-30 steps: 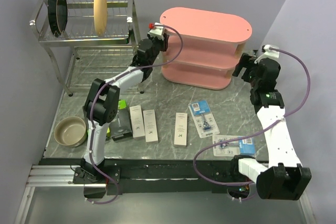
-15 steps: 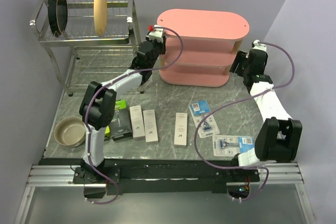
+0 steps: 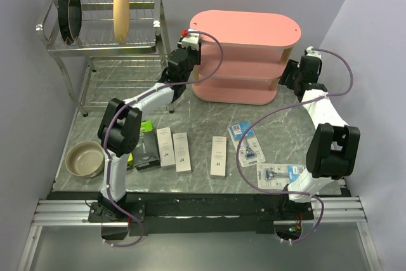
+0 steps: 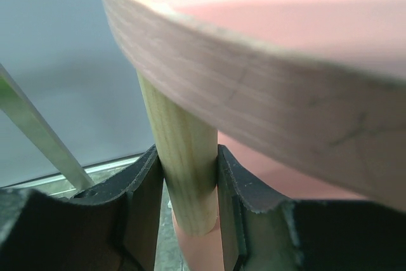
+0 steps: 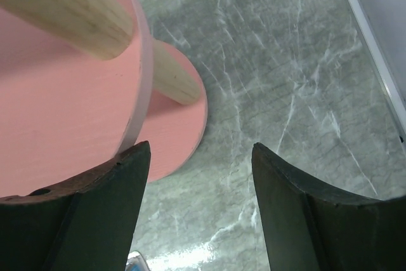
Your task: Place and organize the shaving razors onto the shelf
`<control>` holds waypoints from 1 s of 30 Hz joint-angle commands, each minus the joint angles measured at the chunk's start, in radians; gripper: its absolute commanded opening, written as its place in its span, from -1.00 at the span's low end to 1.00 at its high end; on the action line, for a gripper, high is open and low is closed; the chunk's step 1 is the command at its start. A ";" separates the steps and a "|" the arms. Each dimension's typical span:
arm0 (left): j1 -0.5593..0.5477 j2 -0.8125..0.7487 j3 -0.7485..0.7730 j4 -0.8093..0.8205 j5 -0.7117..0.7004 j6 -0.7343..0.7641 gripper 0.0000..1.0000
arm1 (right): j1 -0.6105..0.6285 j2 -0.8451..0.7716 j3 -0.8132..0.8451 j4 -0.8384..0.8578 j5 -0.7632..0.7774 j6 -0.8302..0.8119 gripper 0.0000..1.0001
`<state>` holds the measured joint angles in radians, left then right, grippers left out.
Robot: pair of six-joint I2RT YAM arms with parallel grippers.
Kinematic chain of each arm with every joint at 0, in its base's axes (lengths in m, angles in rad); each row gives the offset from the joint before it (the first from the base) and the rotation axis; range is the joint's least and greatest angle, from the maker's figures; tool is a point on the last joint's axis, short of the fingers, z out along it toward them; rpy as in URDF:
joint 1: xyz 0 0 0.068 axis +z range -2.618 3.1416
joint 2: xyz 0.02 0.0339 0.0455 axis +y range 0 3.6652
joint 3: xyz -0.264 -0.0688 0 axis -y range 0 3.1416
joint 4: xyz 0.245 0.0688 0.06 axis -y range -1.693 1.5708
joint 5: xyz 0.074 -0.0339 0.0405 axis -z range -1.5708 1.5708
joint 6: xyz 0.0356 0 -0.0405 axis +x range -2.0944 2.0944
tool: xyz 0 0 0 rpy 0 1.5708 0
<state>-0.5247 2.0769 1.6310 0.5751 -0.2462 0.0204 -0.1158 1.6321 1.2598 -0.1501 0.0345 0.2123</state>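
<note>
Clamping L gripper (image 3: 192, 54) on the shelf (image 3: 247, 26): in the L wrist view both fingers (image 4: 143, 201) press against a light wooden post (image 4: 184, 157) at the shelf's left end, just under a pink board. Firm grasp on the post.

R gripper (image 3: 289, 74) sits at the shelf's right end. R wrist view: jaws apart, nothing between them, only the grey marble table (image 5: 285, 80) and a bit of the pink bottom board show in the gap. Rims of the pink boards are just above the L-side finger (image 5: 120, 188); can't tell if it touches.

Shelf stands upright at the back of the table, centre-right.

Razors are all down on the table in front of the shelf, none in a gripper:
- 3 white boxes (image 3: 165, 147) in a loose row, long sides toward the arms, 2 close together, 3rd apart to the right.
- 2 blister packs: one (image 3: 247, 142) mid-right, other (image 3: 281, 174) near the front edge by the R arm base.
- black/lime boxes (image 3: 149, 152) left of the white ones, partly hidden behind the L arm.

Tan bowl (image 3: 85, 158) front-left. Wire dish rack (image 3: 101, 42) back-left, plates standing in it.
</note>
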 commanded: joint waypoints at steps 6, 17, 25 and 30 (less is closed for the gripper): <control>-0.051 -0.099 -0.067 0.216 -0.122 0.171 0.29 | 0.016 -0.043 0.049 0.069 -0.061 0.035 0.47; -0.075 -0.598 -0.640 0.131 0.011 0.130 0.99 | 0.018 -0.285 -0.086 -0.045 -0.002 0.024 1.00; -0.083 -0.873 -0.606 -0.732 -0.092 -0.229 0.99 | 0.169 -0.481 -0.233 -0.207 -0.094 -0.048 0.98; -0.029 -0.941 -0.664 -0.934 -0.107 -0.390 0.99 | 0.477 -0.545 -0.298 -0.174 -0.257 -0.125 0.96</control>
<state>-0.5976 1.1805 1.0206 -0.0494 -0.3199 -0.1806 0.1955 1.1305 0.9874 -0.3111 -0.0635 0.1677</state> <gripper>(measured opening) 0.995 0.981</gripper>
